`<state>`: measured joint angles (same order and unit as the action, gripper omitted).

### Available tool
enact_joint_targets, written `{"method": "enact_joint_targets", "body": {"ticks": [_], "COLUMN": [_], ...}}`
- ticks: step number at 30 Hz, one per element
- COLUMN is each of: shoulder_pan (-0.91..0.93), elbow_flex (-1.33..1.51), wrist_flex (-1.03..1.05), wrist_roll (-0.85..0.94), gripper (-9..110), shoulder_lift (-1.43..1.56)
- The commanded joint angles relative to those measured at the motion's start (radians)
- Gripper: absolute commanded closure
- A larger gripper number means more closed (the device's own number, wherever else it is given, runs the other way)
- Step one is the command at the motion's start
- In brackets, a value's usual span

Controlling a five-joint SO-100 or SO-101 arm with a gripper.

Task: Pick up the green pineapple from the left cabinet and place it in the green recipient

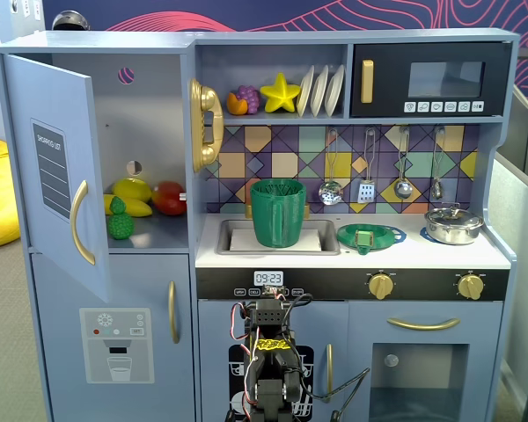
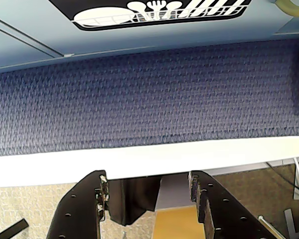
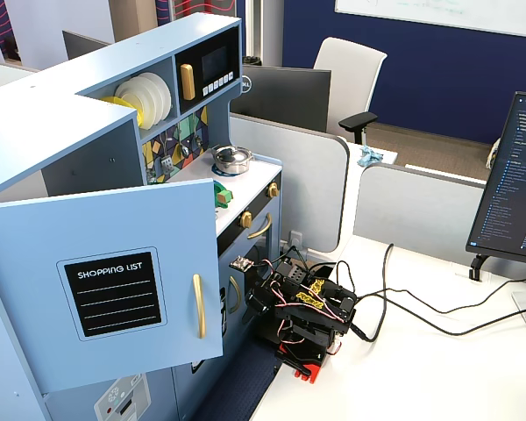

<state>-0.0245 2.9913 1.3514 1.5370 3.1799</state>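
Green pineapple [image 1: 119, 220] on cabinet shelf, well above the open, empty pincer [image 2: 148, 191].

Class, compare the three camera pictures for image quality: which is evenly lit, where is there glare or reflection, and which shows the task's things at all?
The front fixed view is evenly lit and sharp, showing the green pineapple and green recipient. The side fixed view has bright glare on the white desk. The wrist view shows only carpet and the open gripper, neither task thing.
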Motion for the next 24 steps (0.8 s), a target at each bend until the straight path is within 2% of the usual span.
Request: {"method": "enact_joint_targets", "body": {"ticks": [1,19,24], "shoulder_pan": [0.063,0.046,-0.052], "elbow_flex": [0.005,0.005,0.005], "wrist_flex": [0.183,0.166,-0.051], "wrist_roll": [0.015,0.072,0.129], "gripper": [101,101,101], "shoulder_lift": [-0.002,-0.002,-0.009]}}
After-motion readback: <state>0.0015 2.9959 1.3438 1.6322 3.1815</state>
